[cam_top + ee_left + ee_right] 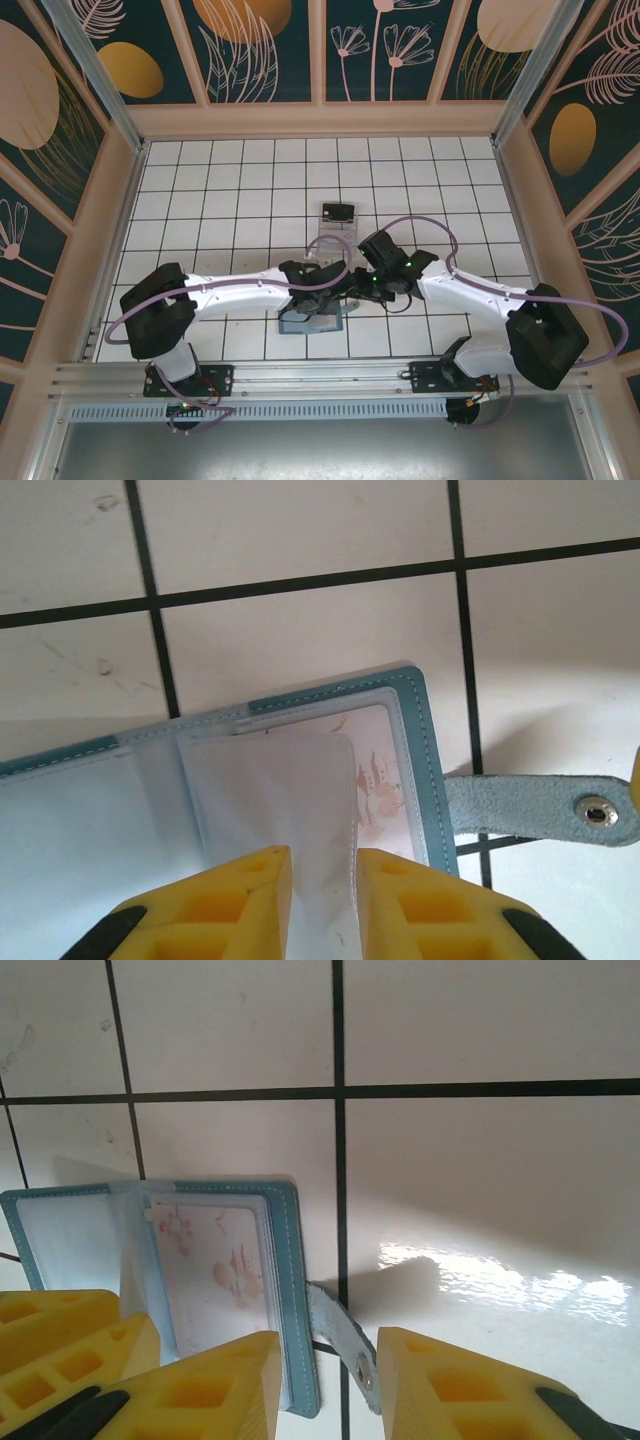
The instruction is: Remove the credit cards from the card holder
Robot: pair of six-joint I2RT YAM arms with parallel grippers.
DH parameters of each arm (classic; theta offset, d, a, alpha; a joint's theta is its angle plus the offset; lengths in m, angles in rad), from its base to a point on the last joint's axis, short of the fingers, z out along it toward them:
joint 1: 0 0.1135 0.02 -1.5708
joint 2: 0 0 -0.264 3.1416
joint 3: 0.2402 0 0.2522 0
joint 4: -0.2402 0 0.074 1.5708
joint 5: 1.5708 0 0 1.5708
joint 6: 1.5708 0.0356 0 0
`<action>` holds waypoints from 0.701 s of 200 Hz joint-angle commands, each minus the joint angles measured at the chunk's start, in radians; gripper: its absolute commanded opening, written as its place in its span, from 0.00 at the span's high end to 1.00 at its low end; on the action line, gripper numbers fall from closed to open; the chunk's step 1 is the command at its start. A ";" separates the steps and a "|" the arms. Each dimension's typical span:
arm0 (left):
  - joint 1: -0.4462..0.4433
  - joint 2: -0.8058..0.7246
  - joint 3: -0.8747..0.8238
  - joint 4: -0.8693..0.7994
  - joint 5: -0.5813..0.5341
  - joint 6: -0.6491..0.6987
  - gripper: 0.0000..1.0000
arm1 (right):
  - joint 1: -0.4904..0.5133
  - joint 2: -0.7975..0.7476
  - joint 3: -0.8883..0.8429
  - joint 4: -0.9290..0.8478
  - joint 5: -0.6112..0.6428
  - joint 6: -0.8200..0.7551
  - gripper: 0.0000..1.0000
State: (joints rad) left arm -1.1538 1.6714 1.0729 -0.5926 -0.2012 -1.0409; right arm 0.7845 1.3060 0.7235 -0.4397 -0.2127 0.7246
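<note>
Left gripper (322,858): yellow fingers part-way apart, straddling a clear sleeve leaf (270,790) of the card holder (418,740), with nothing visibly clamped. The holder lay open and flat on the white tiled tabletop (300,550), near the front edge, midway between the two arms. A pink-printed card (378,780) sat in the pocket under the plastic, tight against the teal stitched border, with no edge sticking out. The grey strap tab (530,808) with its snap trailed off the holder's side. Right gripper (330,1345): fingers apart and released. The strap lay in the gap, nearer one finger; contact couldn't be told. Farther back, well apart from the holder, was a clear tray (335,240) with a dark card (339,212) at its far end. Whether the card was in the tray or just behind it couldn't be told.

Step in hand, as judged: getting the printed card out of its pocket, so the task was only partly done.

To do it well:
- Flip the loose leaf clear first so only the card's pocket is exposed.
- Keep one set of fingers pressing the border or strap so the soft holder can't lift.
- Find the pocket mouth, which these views didn't show.
- Pinch only the card's edge, not card plus plastic.
- Pull low and straight along the pocket.

Main risk: the whole holder gets dragged along with the card.
</note>
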 commanded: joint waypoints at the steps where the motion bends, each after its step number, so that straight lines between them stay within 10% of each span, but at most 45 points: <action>1: 0.003 -0.046 -0.026 -0.075 -0.044 0.005 0.74 | 0.020 0.020 0.035 0.016 -0.011 0.022 0.68; 140: 0.025 -0.185 -0.154 -0.164 -0.096 -0.041 0.73 | 0.080 0.133 0.129 0.018 -0.010 0.025 0.68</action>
State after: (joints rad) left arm -1.1397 1.5188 0.9466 -0.7136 -0.2687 -1.0569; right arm 0.8509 1.4174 0.8124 -0.4229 -0.2161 0.7422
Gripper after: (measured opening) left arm 0.269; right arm 0.318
